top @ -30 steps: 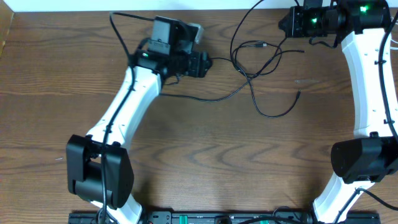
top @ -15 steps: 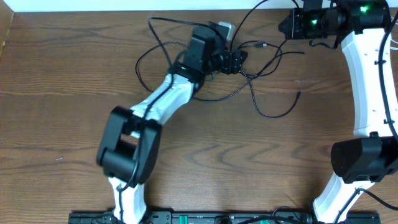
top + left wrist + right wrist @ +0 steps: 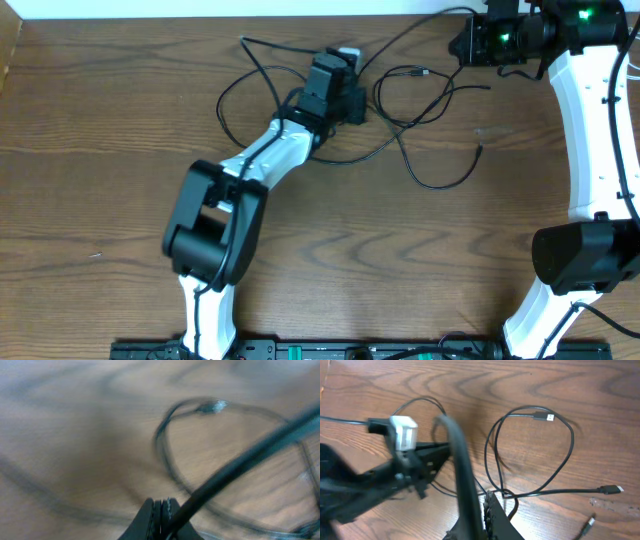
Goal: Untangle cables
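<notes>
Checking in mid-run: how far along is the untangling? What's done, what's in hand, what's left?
Done: nothing looks separated yet; the black cables cross and loop over one another on the far half of the table. In hand: the left gripper is shut on one of them at the knot, and the right gripper is shut, apparently holding another near the far edge. Left: drawing the loops apart until each lies by itself.

Blur covers the left wrist view: the thin black cables [image 3: 165,455] on the brown wooden table [image 3: 75,435] are soft streaks, and a pale plug end [image 3: 212,406] is unreadable. The bottom edge crops the left gripper [image 3: 161,510]. In the right wrist view, one cable near the lens is out of focus.
</notes>
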Robot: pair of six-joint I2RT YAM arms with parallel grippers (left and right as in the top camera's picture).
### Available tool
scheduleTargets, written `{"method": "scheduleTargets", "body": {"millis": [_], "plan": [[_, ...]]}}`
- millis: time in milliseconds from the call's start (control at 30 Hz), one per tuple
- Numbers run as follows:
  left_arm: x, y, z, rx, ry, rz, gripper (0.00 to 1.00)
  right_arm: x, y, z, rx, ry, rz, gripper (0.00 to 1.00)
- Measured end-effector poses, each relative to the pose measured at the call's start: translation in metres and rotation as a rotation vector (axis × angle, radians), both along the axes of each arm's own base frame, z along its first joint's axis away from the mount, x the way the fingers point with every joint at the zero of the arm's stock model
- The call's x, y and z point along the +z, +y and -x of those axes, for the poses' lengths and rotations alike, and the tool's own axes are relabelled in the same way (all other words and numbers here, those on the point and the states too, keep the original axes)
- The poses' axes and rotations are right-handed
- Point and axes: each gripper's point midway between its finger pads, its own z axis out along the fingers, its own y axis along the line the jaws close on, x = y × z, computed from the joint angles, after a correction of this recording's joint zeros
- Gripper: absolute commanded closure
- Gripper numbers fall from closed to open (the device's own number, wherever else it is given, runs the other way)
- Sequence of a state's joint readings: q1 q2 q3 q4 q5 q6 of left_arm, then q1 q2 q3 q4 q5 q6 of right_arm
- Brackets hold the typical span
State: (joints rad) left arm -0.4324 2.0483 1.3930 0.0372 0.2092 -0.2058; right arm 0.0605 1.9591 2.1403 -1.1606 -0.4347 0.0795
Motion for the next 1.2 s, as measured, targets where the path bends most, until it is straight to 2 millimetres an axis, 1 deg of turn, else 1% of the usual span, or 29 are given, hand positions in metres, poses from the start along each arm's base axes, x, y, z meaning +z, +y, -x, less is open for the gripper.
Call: {"method": "scheduleTargets", "body": {"millis": [67,133,167,233,333,367,433,500,567,600,667,733,800,867,967,1067,1100,1200], "plan": [[0.012,0.012,0.010,0.021,0.028,-0.027,0.93,0.000,-0.001,0.000,-0.003,-0.001,0.004,0.99],[0.039,0.022,0.021,0.036,0.028,-0.038,0.93,0.000,-0.001,-0.001,-0.004,-0.002,0.006,0.99],[0.053,0.025,0.026,0.038,0.018,-0.036,0.93,0.000,-0.001,0.000,-0.005,-0.001,0.007,0.99],[0.088,0.029,0.038,0.035,-0.016,-0.018,0.92,-0.001,-0.002,0.000,-0.006,0.000,0.008,0.99],[0.135,0.029,0.050,0.023,-0.091,0.023,0.93,-0.003,-0.002,0.003,-0.006,0.018,0.011,0.99],[0.146,0.028,0.053,0.020,-0.114,0.034,0.93,-0.004,-0.002,0.005,-0.007,0.028,0.012,0.99],[0.161,0.026,0.054,0.013,-0.153,0.055,0.92,-0.007,-0.002,0.009,-0.006,0.046,0.014,0.99],[0.168,0.023,0.050,0.012,-0.186,0.071,0.92,-0.009,0.000,0.012,-0.002,0.061,0.017,0.99],[0.169,0.020,0.043,0.012,-0.208,0.082,0.90,-0.010,0.004,0.016,0.009,0.076,0.019,0.99],[0.168,0.018,0.039,0.012,-0.219,0.087,0.87,-0.011,0.007,0.018,0.015,0.081,0.020,0.99],[0.160,0.013,0.029,0.012,-0.227,0.092,0.83,-0.012,0.013,0.021,0.027,0.091,0.021,0.99],[0.143,0.008,0.019,0.010,-0.222,0.089,0.72,-0.013,0.017,0.025,0.038,0.103,0.023,0.99],[0.122,0.002,0.010,0.006,-0.207,0.082,0.57,-0.014,0.021,0.027,0.046,0.111,0.024,0.99],[0.097,-0.005,0.001,0.000,-0.191,0.074,0.38,-0.016,0.025,0.032,0.056,0.127,0.026,0.99],[0.065,-0.013,-0.005,-0.010,-0.162,0.067,0.25,-0.018,0.033,0.039,0.076,0.148,0.030,0.99],[0.042,-0.016,-0.008,-0.017,-0.137,0.054,0.10,-0.020,0.040,0.045,0.093,0.164,0.033,0.99],[0.036,-0.017,-0.008,-0.016,-0.126,0.052,0.08,-0.020,0.042,0.046,0.100,0.166,0.034,0.99],[0.027,-0.016,-0.005,-0.020,-0.099,0.040,0.07,-0.021,0.049,0.050,0.117,0.171,0.036,0.99]]}}
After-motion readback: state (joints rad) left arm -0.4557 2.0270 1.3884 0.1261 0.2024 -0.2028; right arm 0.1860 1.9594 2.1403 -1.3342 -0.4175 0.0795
